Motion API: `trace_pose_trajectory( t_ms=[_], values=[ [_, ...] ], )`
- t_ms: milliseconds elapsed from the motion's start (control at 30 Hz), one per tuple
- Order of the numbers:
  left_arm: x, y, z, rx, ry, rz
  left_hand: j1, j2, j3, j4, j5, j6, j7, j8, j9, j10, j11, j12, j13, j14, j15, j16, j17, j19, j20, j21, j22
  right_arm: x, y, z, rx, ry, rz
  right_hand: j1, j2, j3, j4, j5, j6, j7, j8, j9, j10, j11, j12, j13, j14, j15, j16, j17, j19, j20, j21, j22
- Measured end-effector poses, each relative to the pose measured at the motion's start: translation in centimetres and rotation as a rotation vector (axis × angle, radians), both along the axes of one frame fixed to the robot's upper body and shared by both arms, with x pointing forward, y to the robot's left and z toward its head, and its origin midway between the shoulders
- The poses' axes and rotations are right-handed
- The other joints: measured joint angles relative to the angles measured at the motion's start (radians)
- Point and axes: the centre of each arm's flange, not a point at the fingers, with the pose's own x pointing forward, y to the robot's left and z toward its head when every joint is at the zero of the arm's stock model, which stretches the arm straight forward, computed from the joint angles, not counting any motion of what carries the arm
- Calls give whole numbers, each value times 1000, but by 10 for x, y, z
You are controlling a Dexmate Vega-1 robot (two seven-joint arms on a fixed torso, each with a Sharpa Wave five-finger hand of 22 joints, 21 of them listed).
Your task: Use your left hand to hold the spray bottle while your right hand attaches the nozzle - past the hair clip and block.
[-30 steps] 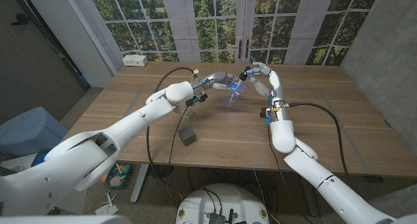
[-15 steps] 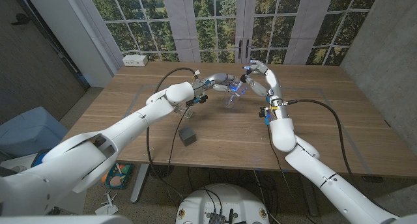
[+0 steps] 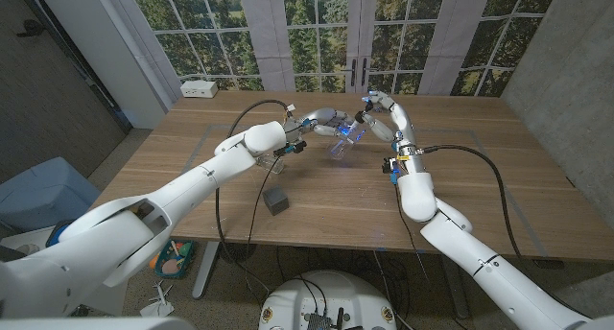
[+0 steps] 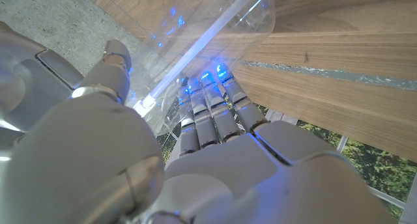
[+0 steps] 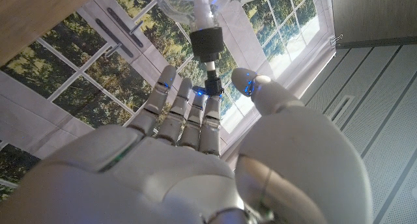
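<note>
My left hand (image 3: 321,122) grips a clear plastic spray bottle (image 3: 342,142) above the far middle of the table, tilted, its neck toward my right hand (image 3: 382,113). In the left wrist view the fingers (image 4: 215,110) wrap the bottle (image 4: 215,19), and a white dip tube runs inside it. In the right wrist view the nozzle's black collar (image 5: 207,42) sits at the bottle's neck (image 5: 179,2), and my right hand (image 5: 195,152) is part open around the nozzle's head, the thumb clear of it. A dark grey block (image 3: 277,200) lies on the near side of the table. A small clear thing, perhaps the hair clip (image 3: 266,163), lies under my left forearm.
A white box (image 3: 200,87) sits at the table's far left corner. Black cables run along both forearms. Tall windows stand behind the table (image 3: 460,186), and a grey wall closes off the right side.
My right hand has shifted slightly farther back and toward the bottle's neck with the nozzle. The left hand keeps hold of the bottle in nearly the same place.
</note>
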Motion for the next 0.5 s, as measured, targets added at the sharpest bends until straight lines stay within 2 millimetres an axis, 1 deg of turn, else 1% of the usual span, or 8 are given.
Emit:
trace_pose_trajectory(
  t_ms=[33,133,167,200,300,367,433,500],
  values=[
    [0,0,0,0,0,-1,0,0,0,0,0,0,0,0,0,0,0,0,0,0,0,0,0,0,0,0,0,0,0,0,1,1,-1,-23,-1,-5,5,0,0,0,-1,-1,-8,0,0,0,-5,5,0,3,0,0,-1,0],
    [-1,-1,0,1,-1,-3,0,0,0,0,-1,0,0,0,0,0,0,0,0,0,0,0,0,0,0,0,0,0,-1,0,6,0,-3,-39,0,-13,12,-4,0,0,-1,-5,-15,8,0,-5,-7,7,5,9,0,0,-1,0],
    [-1,-1,0,1,-1,-3,0,0,0,0,-1,0,0,0,0,0,0,0,0,0,0,0,0,0,0,0,0,0,-2,0,8,0,-4,-39,0,-18,12,-5,7,-2,-1,-6,-20,5,0,-5,-8,8,9,10,1,1,-1,0],
    [-1,-1,0,1,-1,-4,0,0,0,0,-1,0,0,0,0,0,0,0,0,0,0,0,0,0,0,0,0,0,-2,0,10,0,-4,-50,11,-18,12,-8,14,6,-1,-5,-24,6,0,-5,-11,11,9,13,8,8,-1,0],
    [-2,-1,1,1,-2,-5,0,0,0,0,-1,0,0,-1,0,0,0,0,0,0,0,0,0,0,0,4,0,1,-4,-1,15,0,-5,-64,4,-22,16,-8,31,24,-1,-2,-27,9,0,-9,-14,14,12,15,17,16,4,3],
    [-2,-1,1,1,-2,-6,0,0,0,0,-1,0,0,-3,0,0,0,-2,0,0,0,0,0,0,0,4,0,1,-4,-1,17,0,-5,-72,12,-25,12,-8,40,33,5,2,-31,14,4,-9,-14,14,16,15,28,12,4,2],
    [-2,-2,1,1,-2,-7,0,0,0,0,-1,0,0,-4,0,0,0,-2,0,0,0,0,0,0,0,4,0,1,-5,-2,21,-1,-5,-72,12,-26,12,-8,45,38,5,5,-27,19,4,-9,-10,18,16,17,38,16,7,2],
    [-2,-2,1,2,-2,-8,0,0,0,0,-2,0,0,-4,0,0,0,-3,0,0,0,0,0,0,0,4,0,1,-7,-2,26,-3,-7,-93,12,-26,12,-12,60,52,17,10,-25,32,8,-9,-10,18,16,20,49,13,11,2]
  ],
)
